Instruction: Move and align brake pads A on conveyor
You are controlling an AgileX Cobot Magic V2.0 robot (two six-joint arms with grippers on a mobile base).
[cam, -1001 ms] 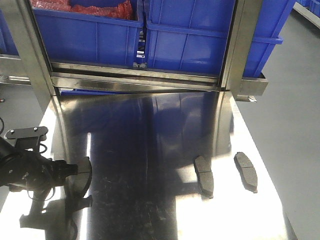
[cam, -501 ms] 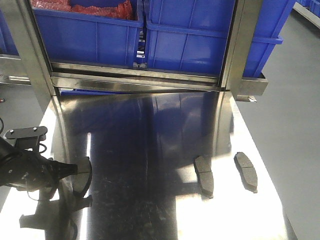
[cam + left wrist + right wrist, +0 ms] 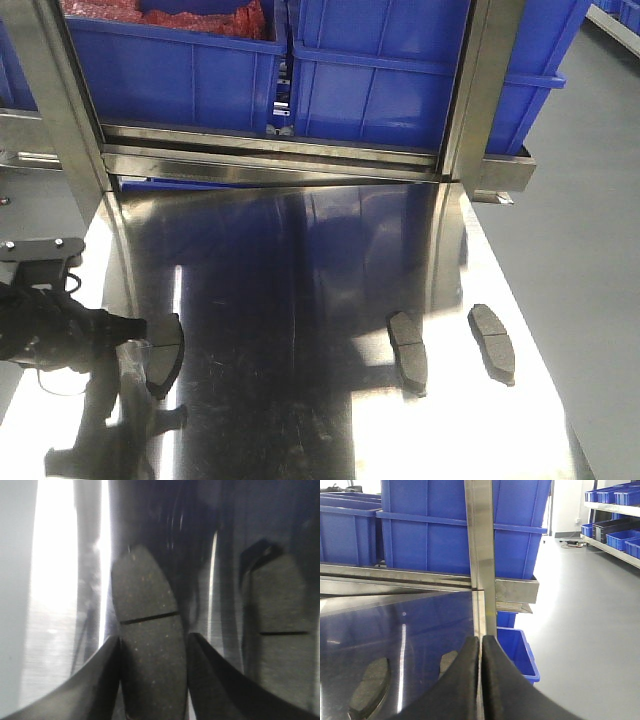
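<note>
Held between left fingers (image 3: 107, 680) at desk's (image 3: 300, 300) near left: one brake pad (image 3: 147, 645), long axis straight out from the grip. Two more pads (image 3: 408, 350) (image 3: 493, 343) near right, closer to right fingers (image 3: 492, 680), pressed together, empty.

Bright light glares off the steel table (image 3: 300, 300), blown out white at upper left of the left wrist view, where the pad (image 3: 147, 645) is soft and the fingers (image 3: 100, 680) blurred; elsewhere bright and sharp.
</note>
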